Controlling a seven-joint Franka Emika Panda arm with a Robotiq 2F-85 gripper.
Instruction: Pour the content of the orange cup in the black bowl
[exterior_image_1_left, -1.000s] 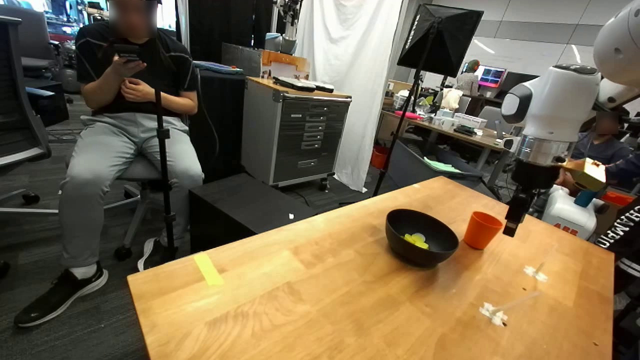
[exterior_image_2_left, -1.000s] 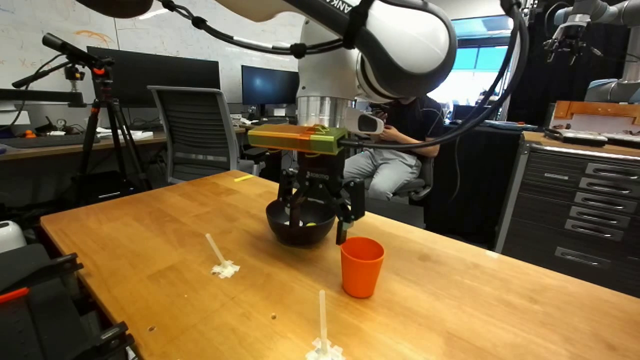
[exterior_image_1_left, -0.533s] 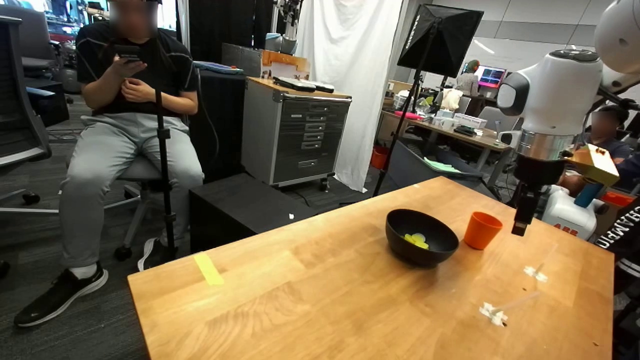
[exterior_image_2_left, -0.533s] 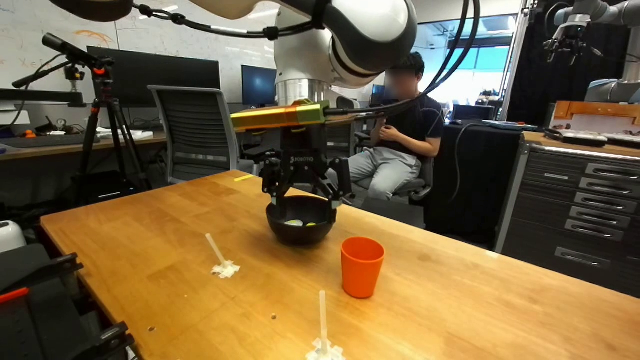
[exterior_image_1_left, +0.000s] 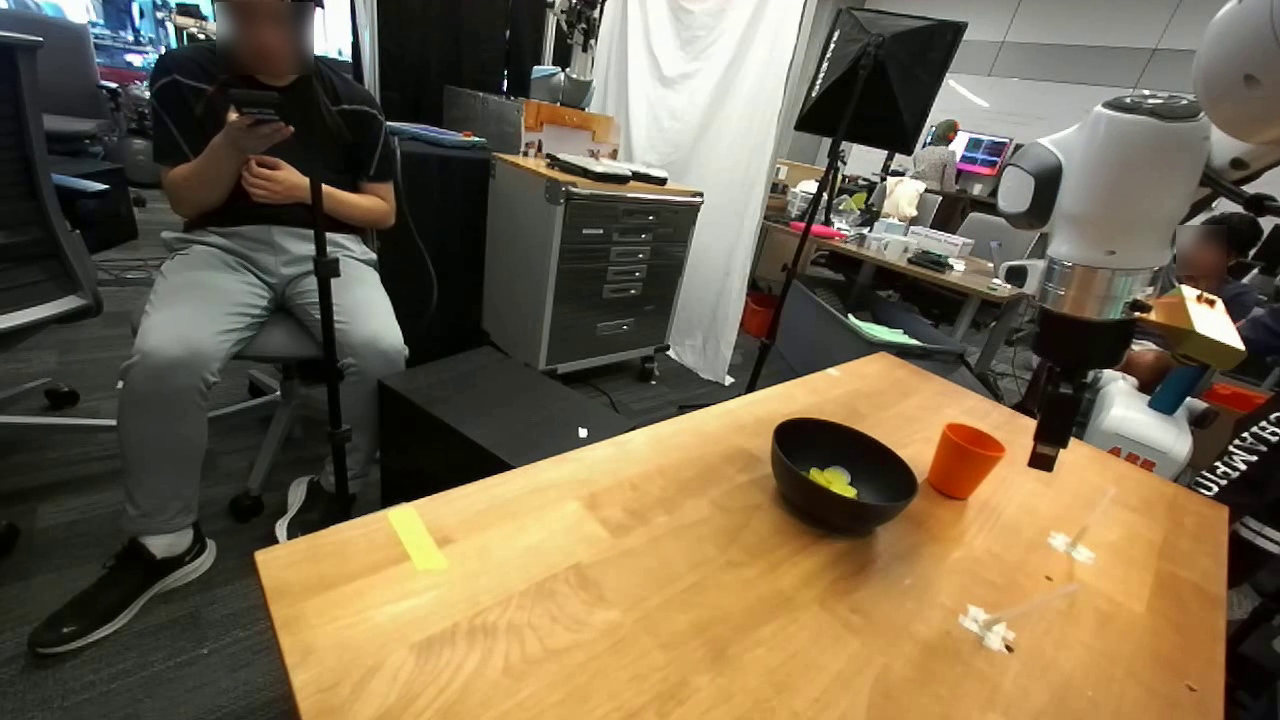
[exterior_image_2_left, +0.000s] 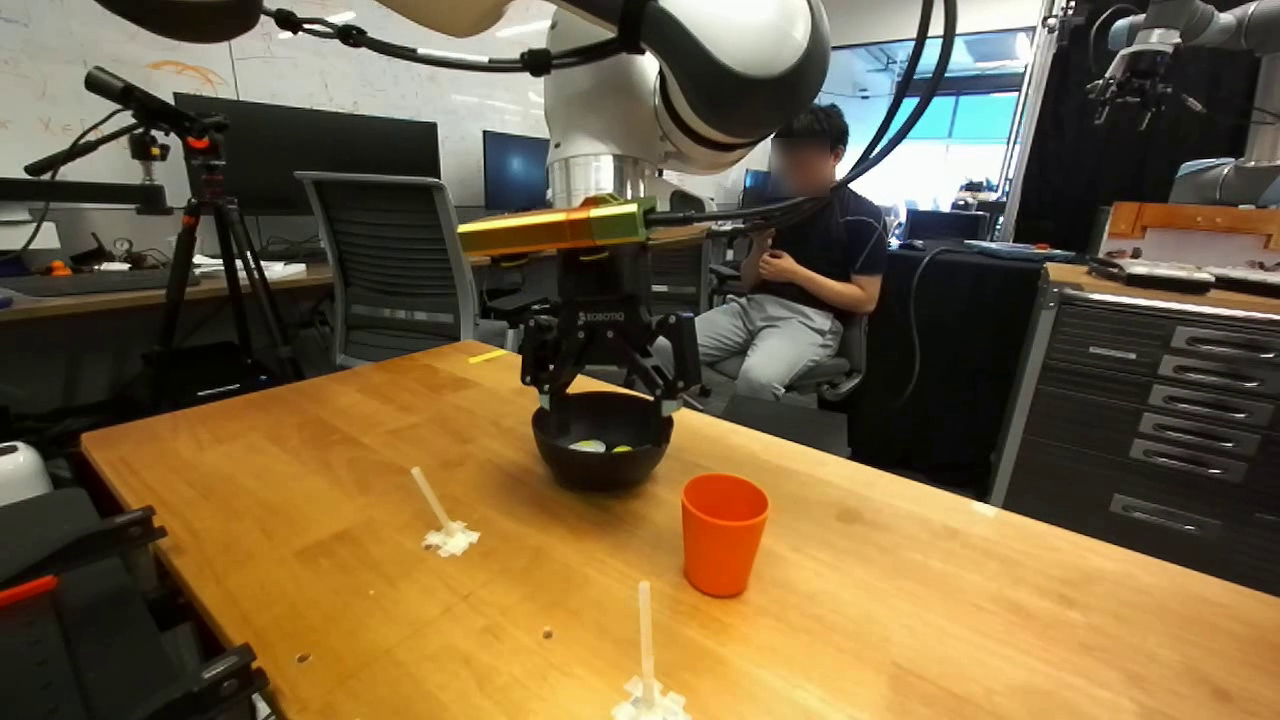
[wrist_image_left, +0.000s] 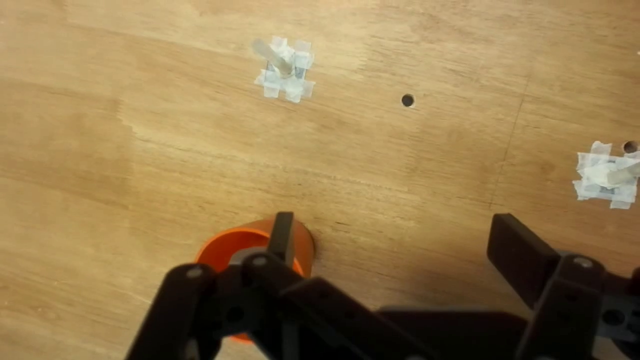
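The orange cup (exterior_image_1_left: 965, 462) stands upright on the wooden table; it also shows in an exterior view (exterior_image_2_left: 722, 545) and in the wrist view (wrist_image_left: 304, 245). Its contents are not visible. The black bowl (exterior_image_1_left: 840, 505) stands beside it, also in an exterior view (exterior_image_2_left: 600, 472), with yellow and whitish pieces (exterior_image_1_left: 832, 482) inside. My gripper (wrist_image_left: 392, 225) is open and empty, pointing down above the table. In the wrist view its left finger overlaps the cup, and only wood shows between the fingertips. In an exterior view my gripper (exterior_image_1_left: 1042, 462) is right of the cup, apart from it.
Two thin translucent sticks taped upright to the wooden table (exterior_image_1_left: 600, 620) stand near the cup, one (exterior_image_2_left: 646, 640) and another (exterior_image_2_left: 435, 500). Both show in the wrist view (wrist_image_left: 285, 70). A seated person (exterior_image_1_left: 270, 190) is beyond the table.
My gripper has moved away from the cup, rightward in an exterior view, and the wrist has turned. Most of this was in the earlier half second. The cup and bowl have not moved.
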